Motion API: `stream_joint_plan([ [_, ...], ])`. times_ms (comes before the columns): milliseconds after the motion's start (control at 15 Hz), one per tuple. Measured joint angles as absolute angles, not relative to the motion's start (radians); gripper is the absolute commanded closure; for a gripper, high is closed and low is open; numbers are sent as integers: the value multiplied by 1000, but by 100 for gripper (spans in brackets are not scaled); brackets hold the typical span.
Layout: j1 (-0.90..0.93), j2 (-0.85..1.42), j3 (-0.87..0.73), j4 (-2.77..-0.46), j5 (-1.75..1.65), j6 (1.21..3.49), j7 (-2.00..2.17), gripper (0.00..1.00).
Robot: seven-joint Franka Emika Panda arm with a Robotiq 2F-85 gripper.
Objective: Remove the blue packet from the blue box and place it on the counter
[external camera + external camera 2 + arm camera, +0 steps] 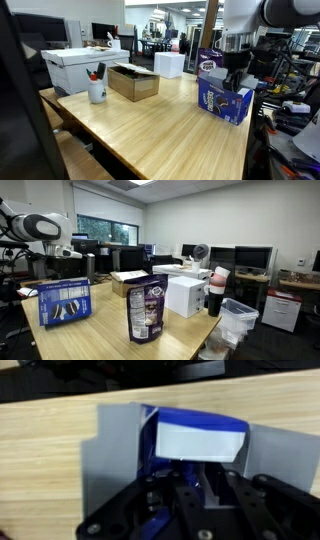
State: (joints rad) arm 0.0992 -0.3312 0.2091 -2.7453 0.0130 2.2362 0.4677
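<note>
Tall blue cardboard carton, flaps open, right side of light-wood counter; gripper at its mouth, jaws partly open.

The counter carries the blue box, brown box, white mug.

White arm w/ black joints, black hand.
</note>
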Motion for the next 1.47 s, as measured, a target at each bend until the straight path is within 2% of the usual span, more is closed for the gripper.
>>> stream_joint_plan([
  [67,17,-337,134,-2692,-77,2234,402,64],
  [133,-34,-333,82,-2639,-124,2234,340,74],
  [333,-85,-293,-14,-2491,-145,2217,217,70],
  [400,-85,-276,-35,-2454,-126,2213,169,71],
  [467,-47,-291,-30,-2444,-80,2184,148,87],
  [533,-38,-300,-24,-2444,-75,2175,148,94],
  [600,-11,-332,-7,-2444,-51,2119,148,69],
  [667,22,-386,23,-2452,-36,2058,148,82],
  [733,24,-400,31,-2456,-36,2051,148,44],
  [867,23,-401,31,-2459,-36,2051,148,33],
  [1000,23,-401,32,-2459,-36,2051,148,17],
  [1067,24,-405,34,-2459,-36,2051,148,6],
  [1133,25,-409,34,-2459,-35,2051,148,16],
  [1200,31,-423,34,-2466,-31,2052,144,41],
  [1267,33,-439,34,-2481,-25,2053,130,41],
  [1333,34,-466,33,-2506,-16,2053,114,54],
  [1400,38,-500,32,-2540,1,2052,93,52],
  [1467,49,-526,29,-2569,14,2052,73,37],
])
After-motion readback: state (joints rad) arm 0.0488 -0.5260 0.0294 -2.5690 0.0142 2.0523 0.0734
